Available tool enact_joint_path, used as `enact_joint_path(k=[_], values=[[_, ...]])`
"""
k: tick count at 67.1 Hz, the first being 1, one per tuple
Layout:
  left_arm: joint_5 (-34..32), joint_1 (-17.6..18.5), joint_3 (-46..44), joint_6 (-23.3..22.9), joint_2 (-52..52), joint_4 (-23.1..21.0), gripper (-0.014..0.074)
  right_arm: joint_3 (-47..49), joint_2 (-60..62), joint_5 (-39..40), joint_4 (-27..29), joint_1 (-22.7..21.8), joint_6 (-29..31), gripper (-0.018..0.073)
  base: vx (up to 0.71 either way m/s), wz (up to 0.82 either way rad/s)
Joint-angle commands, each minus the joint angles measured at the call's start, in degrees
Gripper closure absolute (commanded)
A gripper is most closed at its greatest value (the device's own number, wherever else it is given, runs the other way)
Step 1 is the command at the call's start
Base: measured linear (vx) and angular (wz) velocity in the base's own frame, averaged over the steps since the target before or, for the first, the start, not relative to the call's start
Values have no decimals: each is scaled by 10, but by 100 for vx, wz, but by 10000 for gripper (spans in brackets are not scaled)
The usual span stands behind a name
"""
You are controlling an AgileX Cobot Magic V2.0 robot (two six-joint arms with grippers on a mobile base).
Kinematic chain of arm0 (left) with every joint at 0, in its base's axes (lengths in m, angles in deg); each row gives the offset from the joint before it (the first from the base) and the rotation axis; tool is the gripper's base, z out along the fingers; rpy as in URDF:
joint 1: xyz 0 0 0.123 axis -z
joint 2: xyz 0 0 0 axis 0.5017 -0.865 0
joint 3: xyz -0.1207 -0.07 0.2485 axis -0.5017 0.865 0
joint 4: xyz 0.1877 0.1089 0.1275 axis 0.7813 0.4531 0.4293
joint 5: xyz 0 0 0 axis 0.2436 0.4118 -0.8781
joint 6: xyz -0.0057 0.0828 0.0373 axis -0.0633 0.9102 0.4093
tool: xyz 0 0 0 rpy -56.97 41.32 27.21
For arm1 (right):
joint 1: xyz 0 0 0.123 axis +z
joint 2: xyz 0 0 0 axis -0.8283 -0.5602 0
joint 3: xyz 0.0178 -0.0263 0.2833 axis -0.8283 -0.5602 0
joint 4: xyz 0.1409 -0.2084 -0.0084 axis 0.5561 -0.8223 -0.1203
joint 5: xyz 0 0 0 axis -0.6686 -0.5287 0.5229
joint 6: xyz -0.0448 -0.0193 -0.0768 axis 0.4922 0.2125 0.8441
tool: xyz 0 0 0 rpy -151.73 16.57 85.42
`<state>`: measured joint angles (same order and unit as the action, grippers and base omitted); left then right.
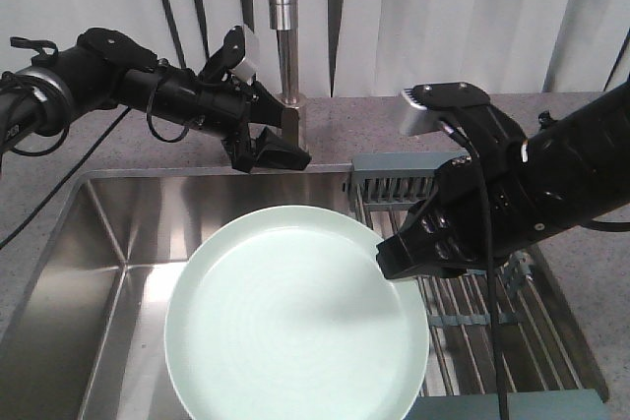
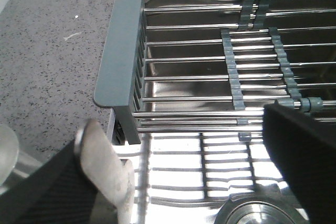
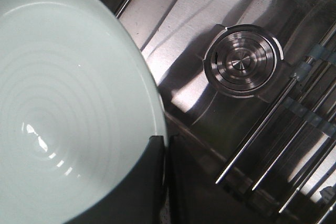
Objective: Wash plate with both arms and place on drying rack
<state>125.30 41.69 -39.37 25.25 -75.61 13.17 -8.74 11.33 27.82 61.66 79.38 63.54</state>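
The pale mint-green plate [image 1: 295, 317] hangs tilted over the sink, filling the middle of the front view. My right gripper [image 1: 391, 265] is shut on its right rim. In the right wrist view the plate [image 3: 68, 103] fills the left side, and the right gripper [image 3: 167, 141] pinches its edge between two dark fingers. My left gripper [image 1: 274, 150] stands open beside the faucet base, apart from the plate. In the left wrist view the left gripper [image 2: 194, 182] holds nothing. The drying rack [image 1: 556, 327] spans the sink's right end, below the right arm, and the rack [image 2: 210, 61] shows ahead of the left gripper.
A steel faucet [image 1: 284, 36] rises behind the sink [image 1: 108, 243]. The round steel drain [image 3: 241, 66] sits in the sink floor; the drain [image 2: 257, 213] also shows under the left gripper. Speckled grey counter [image 1: 39, 174] surrounds the sink.
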Motion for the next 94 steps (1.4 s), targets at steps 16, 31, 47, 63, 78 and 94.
enact_joint_path(k=[16, 31, 47, 63, 78, 94], values=[[43, 2, -19, -25, 40, -34, 8, 14, 18, 17, 21, -2, 3, 561, 0, 0], [43, 6, -18, -36, 48, -16, 8, 14, 18, 17, 21, -2, 3, 561, 0, 0], [43, 19, -18, -47, 56, -5, 8, 14, 18, 17, 21, -2, 3, 561, 0, 0], [43, 26, 10, -57, 80, 9, 8, 14, 18, 15, 21, -2, 3, 561, 0, 0], [43, 30, 71, -38, 103, 9, 8, 14, 18, 14, 21, -2, 3, 561, 0, 0], [40, 27, 69, -4, 126, 7, 8, 14, 18, 14, 21, -2, 3, 561, 0, 0]])
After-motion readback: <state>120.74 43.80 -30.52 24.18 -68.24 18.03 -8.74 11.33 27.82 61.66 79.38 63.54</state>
